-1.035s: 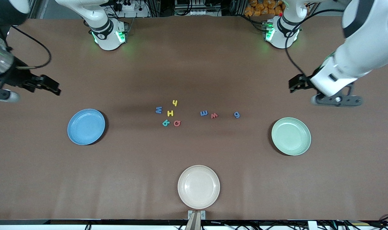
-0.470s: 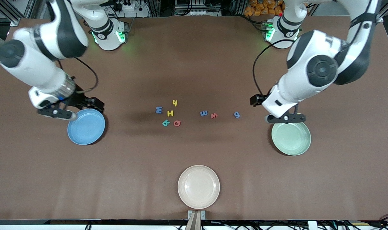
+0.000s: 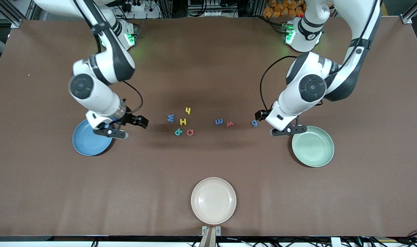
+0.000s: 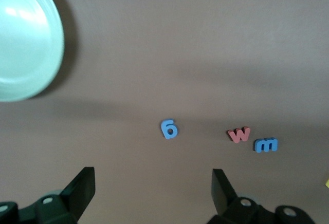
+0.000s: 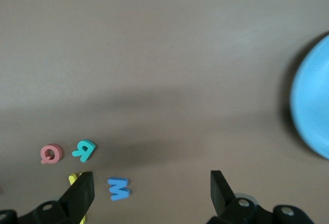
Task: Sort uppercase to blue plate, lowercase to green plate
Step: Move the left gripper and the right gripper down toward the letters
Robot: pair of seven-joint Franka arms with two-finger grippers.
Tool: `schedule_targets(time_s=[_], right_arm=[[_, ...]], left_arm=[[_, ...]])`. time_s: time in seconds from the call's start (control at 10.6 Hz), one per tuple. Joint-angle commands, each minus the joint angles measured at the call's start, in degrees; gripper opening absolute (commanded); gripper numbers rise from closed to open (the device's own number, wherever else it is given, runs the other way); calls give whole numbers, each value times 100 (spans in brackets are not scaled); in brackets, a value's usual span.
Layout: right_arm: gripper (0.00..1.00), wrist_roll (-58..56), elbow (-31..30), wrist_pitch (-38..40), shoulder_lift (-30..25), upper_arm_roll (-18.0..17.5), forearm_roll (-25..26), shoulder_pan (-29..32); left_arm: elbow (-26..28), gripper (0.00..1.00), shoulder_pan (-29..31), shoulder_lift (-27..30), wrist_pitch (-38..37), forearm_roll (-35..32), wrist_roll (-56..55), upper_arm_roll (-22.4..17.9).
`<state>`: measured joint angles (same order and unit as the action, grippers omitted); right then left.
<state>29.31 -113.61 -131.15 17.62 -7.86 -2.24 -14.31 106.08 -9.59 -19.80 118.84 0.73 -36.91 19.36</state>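
Swung in from both ends of the counter (image 3: 208, 61) within the last second. No letter shifted meanwhile, none lifted.

Found the left hand (image 3: 261, 115) over bare counter just beside the blue g (image 3: 254, 122), spread wide and empty. Saw from its wrist that same g (image 4: 169, 129) just ahead of the gap, with the red w (image 4: 239, 134) and blue m (image 4: 266, 145) farther toward the middle, and the green plate (image 4: 25, 44) off toward the left arm's end.

Found the right hand (image 3: 140, 121) likewise wide and empty, over the counter between the blue plate (image 3: 86, 145) and the letter cluster. Saw the blue M (image 5: 119, 188) closest to it in its wrist view, then the teal R (image 5: 84, 150) and red Q (image 5: 51, 154).

Judged as an approach only: sorting not yet begun, g and M the likely first picks.

Counted eight letters, all on the counter and none on a plate:
- **Uppercase:** four, namely M, yellow H (image 3: 183, 121), R and Q.
- **Lowercase:** four, namely yellow h (image 3: 188, 110), m, w and g.

Counted three plates: blue, green and a cream plate (image 3: 213, 200), all empty. Counted two hands.
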Motion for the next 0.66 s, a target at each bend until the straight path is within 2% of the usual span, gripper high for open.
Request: schedule_targets(time_s=[0.0,0.19,0.38,0.56], right_arm=[[100,782,521,-87,722,-5,582,-388],[100,1156,717,-104,1093,-5,655,-660],[100,1138,665,-497,1278,-5,628,-670],[99,1086,638,-535,1349,-5,628,-679]], left_arm=[[53,100,-323,-294,331,-107,-771,-20],[53,100,-420,-584,577,-328,-1220,-20],[71,100,-465,-770,710,-337,-1327,-20],[123,100,-474,-1007,990,-450,-1695,-37]])
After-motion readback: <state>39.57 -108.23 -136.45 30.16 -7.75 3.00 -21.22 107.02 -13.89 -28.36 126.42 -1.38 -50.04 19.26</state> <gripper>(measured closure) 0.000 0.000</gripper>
